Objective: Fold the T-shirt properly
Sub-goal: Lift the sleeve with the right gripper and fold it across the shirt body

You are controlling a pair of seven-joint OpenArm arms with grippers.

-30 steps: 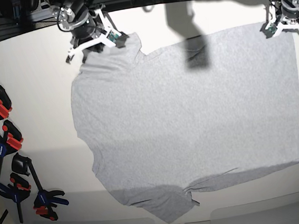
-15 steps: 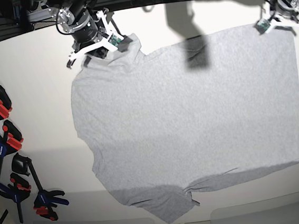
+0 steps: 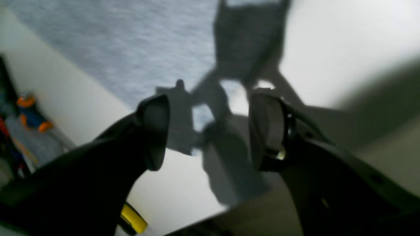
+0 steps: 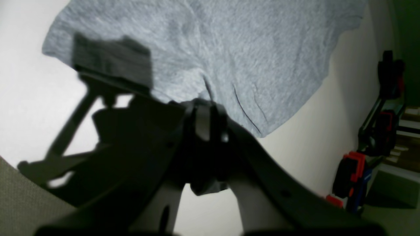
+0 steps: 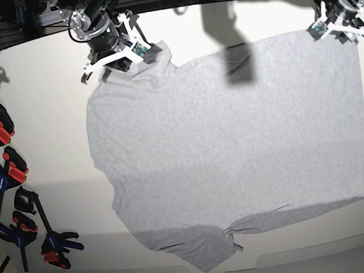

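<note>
The T-shirt (image 5: 235, 151) lies spread flat, filling the table (image 5: 47, 143), plain side up, clamps (image 5: 8, 172) well off beside its sleeve edge. My right gripper (image 5: 122, 52) is pinched tight on the shirt's far sleeve corner. My left gripper (image 5: 332, 26) hangs over the far hem corner, jaws wide, nothing between them. I'd say grip both corners evenly before lifting.

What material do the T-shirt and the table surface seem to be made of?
T-shirt: likely soft knitted cotton, matte heather grey; flecked weave and small wrinkles show in the right wrist view. Table: smooth, hard, off-white, maybe laminate; it shows crisp shadows and no grain.
</note>
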